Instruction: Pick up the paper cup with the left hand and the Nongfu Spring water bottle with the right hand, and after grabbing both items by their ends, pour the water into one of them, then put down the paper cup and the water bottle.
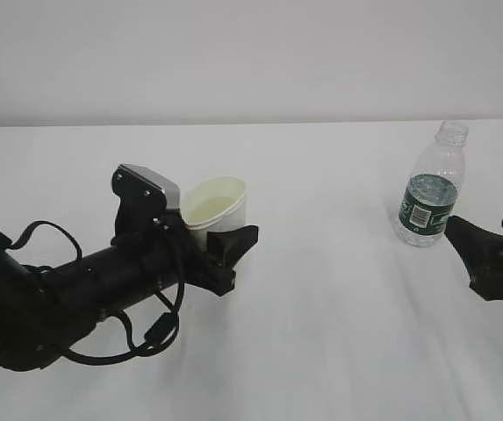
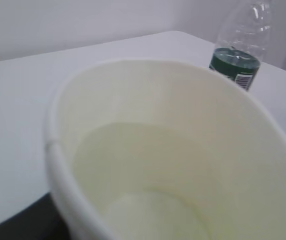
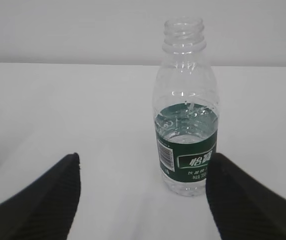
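Paper cup (image 1: pixel 216 204): you see white outside, a pale cream-yellow inside.
Water bottle (image 3: pixel 186 107): you see clear ribbed plastic, with a dark green label band, white lettering and a white barcode patch.
Left hand (image 1: pixel 225 250): you see black, with a grey wrist module.
Right hand (image 1: pixel 488 254): black.
Table (image 1: pixel 339 333): plain white.

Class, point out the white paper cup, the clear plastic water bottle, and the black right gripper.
White tapered paper cup (image 1: pixel 219 203), exterior view: cream inner wall.
Clear ribbed plastic water bottle with green label (image 3: pixel 186 161), right wrist view: label band.
Black two-finger right gripper (image 3: pixel 143 200), right wrist view: midway between its spread fingertips.
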Controlling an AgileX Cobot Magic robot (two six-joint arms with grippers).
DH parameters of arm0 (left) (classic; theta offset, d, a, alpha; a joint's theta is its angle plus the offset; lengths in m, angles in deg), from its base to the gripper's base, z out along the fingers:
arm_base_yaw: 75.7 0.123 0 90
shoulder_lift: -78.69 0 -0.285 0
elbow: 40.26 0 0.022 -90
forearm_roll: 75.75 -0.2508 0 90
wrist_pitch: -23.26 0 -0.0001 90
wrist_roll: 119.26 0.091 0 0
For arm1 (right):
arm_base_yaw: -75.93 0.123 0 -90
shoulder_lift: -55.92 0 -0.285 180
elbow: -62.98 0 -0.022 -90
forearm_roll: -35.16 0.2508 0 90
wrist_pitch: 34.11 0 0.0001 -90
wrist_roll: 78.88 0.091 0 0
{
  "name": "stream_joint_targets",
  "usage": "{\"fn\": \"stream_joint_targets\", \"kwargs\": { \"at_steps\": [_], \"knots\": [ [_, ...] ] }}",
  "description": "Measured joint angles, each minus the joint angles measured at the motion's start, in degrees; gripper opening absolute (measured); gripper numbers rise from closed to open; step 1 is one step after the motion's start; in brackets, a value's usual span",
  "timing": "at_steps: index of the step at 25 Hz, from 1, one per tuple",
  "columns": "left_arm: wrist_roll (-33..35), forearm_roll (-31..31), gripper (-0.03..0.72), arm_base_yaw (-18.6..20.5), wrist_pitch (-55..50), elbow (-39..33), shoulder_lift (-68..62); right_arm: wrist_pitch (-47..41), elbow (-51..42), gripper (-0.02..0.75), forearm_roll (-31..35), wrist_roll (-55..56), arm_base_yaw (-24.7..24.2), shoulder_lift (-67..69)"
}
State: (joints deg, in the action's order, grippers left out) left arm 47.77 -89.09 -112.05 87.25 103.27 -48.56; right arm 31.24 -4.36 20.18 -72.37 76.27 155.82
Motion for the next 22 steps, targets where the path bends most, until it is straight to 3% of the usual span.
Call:
{"fn": "stream_joint_targets", "kwargs": {
  "at_steps": [7, 22],
  "knots": [
    [4.8, 4.8, 0.435, 2.9, 0.2, -3.9, 3.3, 0.0, -0.1, 0.594, 0.0, 0.0, 0.0, -0.1],
    [12.2, 24.8, 0.435, 4.0, 0.3, -7.8, 6.5, 0.0, -0.2, 0.594, 0.0, 0.0, 0.0, -0.1]
  ]
}}
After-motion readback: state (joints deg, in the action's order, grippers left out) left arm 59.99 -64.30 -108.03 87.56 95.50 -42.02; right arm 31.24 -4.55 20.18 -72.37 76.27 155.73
